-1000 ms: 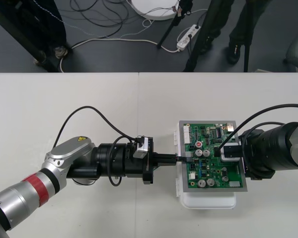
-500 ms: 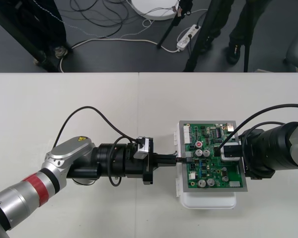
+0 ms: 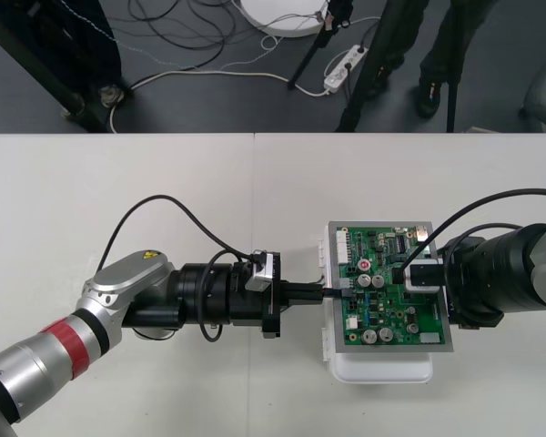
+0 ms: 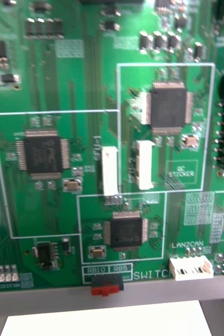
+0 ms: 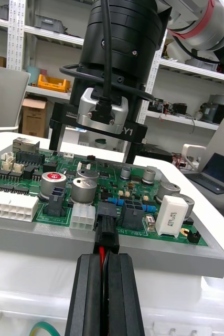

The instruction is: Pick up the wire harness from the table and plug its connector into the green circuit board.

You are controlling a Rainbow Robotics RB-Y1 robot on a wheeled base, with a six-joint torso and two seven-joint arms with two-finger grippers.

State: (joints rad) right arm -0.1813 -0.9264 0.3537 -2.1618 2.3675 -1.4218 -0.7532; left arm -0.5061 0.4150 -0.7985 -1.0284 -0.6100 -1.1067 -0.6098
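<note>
Small black plastic plug (image 5: 105, 226) of the thin red-and-black wire harness (image 5: 102, 258): off the table, pressed against the near edge of the green circuit board (image 5: 17, 181), just beside a small white connector (image 5: 83, 216). Apparently entered in a socket there, but not possible to tell how deep. Clamped just behind by the two black fingers (image 5: 88, 294) of the left gripper (image 5: 103, 260), closed together on the wires, with red and black showing in the narrow slit between. From above, reaching in level from the left, at the middle of that edge of the board. Opposite, the right gripper (image 3: 411, 275) with a camera on top, at the far edge of the board, with two dark fingers (image 5: 56, 142) standing well apart and down beyond that edge, probably to steady the board and the white plastic base (image 3: 382, 371) on the plain light table (image 3: 164, 200). Judged as the last push of the insertion. Risks from here: bent pins or a jammed plug, if pushed at a small angle to the socket; wires slipping back through the fingers under a hard push, being held by the wires and not by the plug body; board and base sliding to the right, if not steadied enough; plug dragged out again, if drawn back before opening the fingers.
</note>
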